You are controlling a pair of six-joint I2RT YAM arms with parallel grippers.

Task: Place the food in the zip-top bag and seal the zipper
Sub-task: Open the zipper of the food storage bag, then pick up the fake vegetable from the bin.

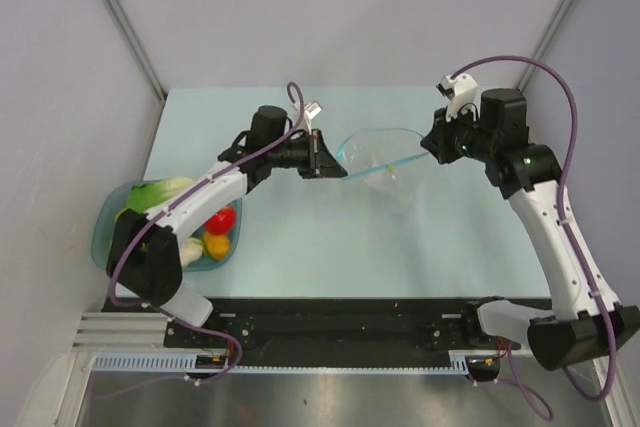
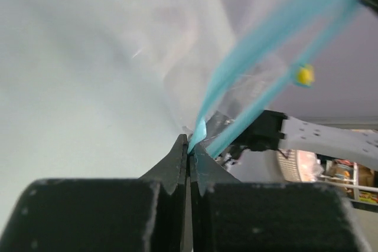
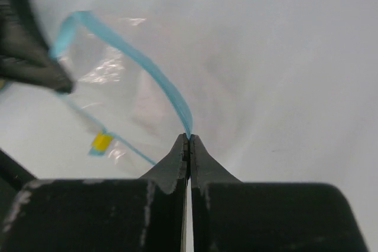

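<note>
The clear zip-top bag (image 1: 392, 175) hangs above the table between my two grippers, its mouth spread open. My left gripper (image 1: 340, 163) is shut on the left end of the blue zipper strip (image 2: 260, 45). My right gripper (image 1: 432, 145) is shut on the right end of the zipper (image 3: 165, 90). A small yellow tab (image 3: 101, 141) sits on the strip's near edge. The food lies in the teal bowl (image 1: 105, 222) at the left: a red apple (image 1: 222, 218), a yellow-orange fruit (image 1: 217, 243) and pale green lettuce (image 1: 160, 192). No food shows inside the bag.
The left arm reaches over the bowl and covers part of it. A black rail (image 1: 340, 322) and a metal ledge run along the near edge. Grey walls close in the back and sides of the pale blue table (image 1: 330, 257).
</note>
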